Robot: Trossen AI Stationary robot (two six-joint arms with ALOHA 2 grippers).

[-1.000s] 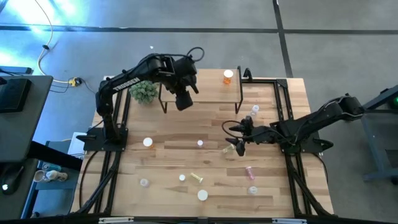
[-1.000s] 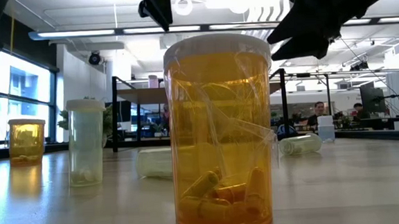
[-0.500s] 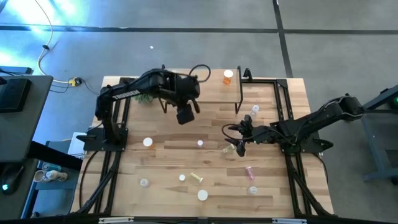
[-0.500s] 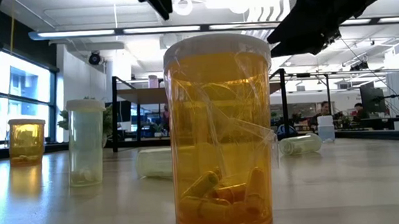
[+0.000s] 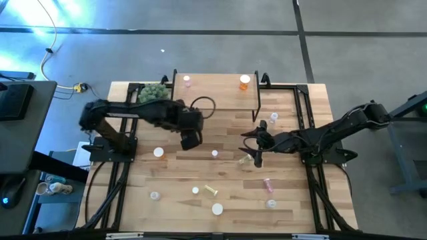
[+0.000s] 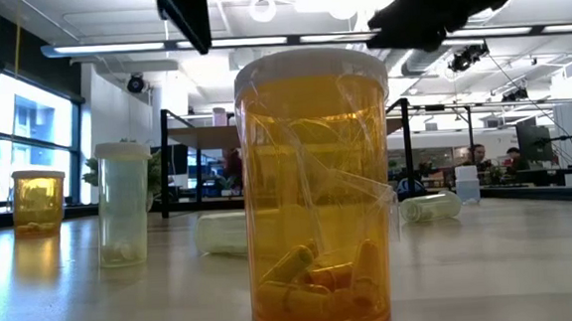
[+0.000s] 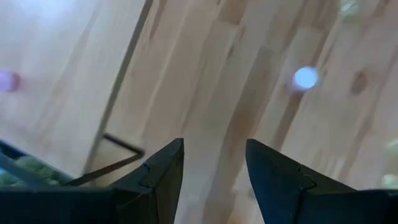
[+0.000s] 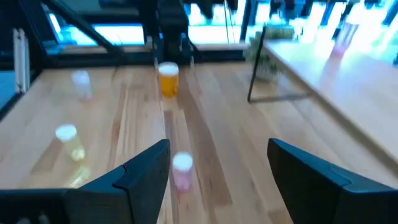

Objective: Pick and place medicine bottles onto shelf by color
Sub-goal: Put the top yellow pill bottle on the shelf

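The shelf (image 5: 217,93) stands at the table's far middle, with a pink bottle (image 5: 187,81) on its left end and an orange bottle (image 5: 245,81) on its right end, both upright. Several more bottles stand or lie on the table, among them a pink one (image 5: 214,153) and a yellow-green one (image 5: 247,159). My left gripper (image 5: 189,140) is open and empty, in front of the shelf's left part; its fingers (image 7: 214,168) frame bare wood. My right gripper (image 5: 257,148) is open and empty beside the yellow-green bottle; its wrist view (image 8: 217,174) shows nothing between the fingers.
A small green plant (image 5: 153,92) stands left of the shelf. Loose bottles lie toward the near edge: a yellow one (image 5: 211,191), a pink one (image 5: 267,183), a white-capped one (image 5: 217,209). An orange bottle (image 6: 318,188) stands right in front of the low camera.
My left gripper has gone from over the shelf toward the table's near edge and somewhat left, open and empty. The pink bottle on the shelf's left end, earlier hidden by the arm, now shows.
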